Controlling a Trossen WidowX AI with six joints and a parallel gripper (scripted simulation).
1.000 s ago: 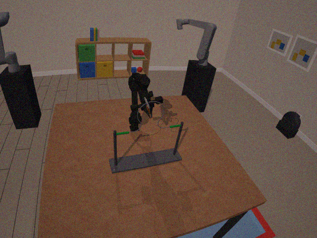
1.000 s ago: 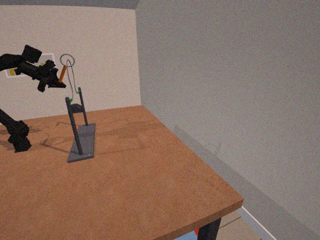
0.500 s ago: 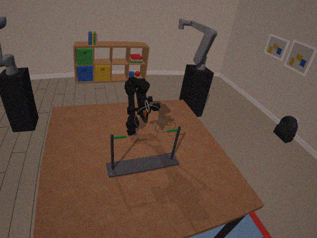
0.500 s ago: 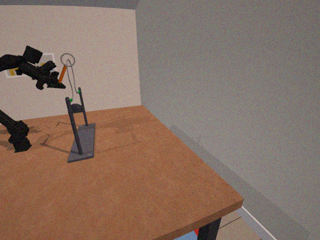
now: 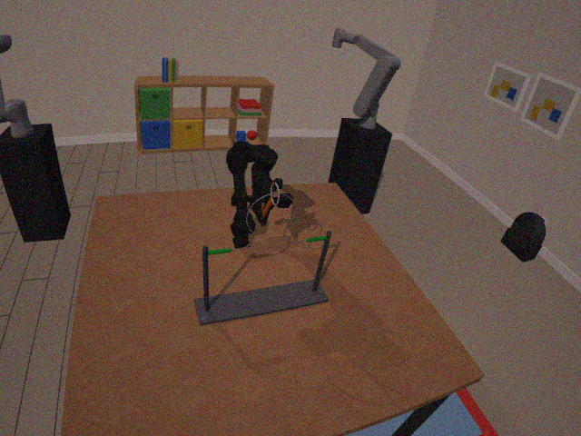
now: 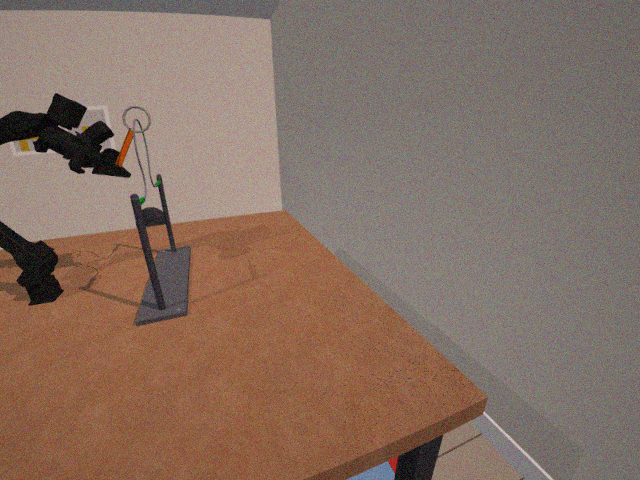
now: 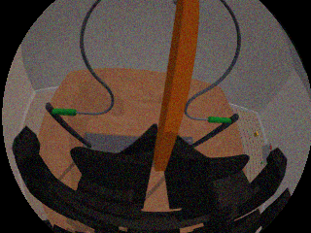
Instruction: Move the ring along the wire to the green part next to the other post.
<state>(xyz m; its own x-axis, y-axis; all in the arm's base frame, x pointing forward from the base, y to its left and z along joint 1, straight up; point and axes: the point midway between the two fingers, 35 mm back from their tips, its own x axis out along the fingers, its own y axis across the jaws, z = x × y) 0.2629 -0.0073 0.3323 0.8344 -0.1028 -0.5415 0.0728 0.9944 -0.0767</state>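
1. The gripper [image 6: 116, 167] is closed firmly on the lower end of the orange handle [image 7: 177, 78]; nothing else is held.
2. Recommended for the current traverse: keep the wire [image 7: 91, 33] centred within the ring [image 6: 136, 119], follow the arch curvature, and avoid twisting the handle.
3. The ring sits above and ahead of the fingertips, at the handle's far end, near the top of the arch.
4. The target green part [image 5: 314, 240] lies below, beside the post [image 5: 322, 260].
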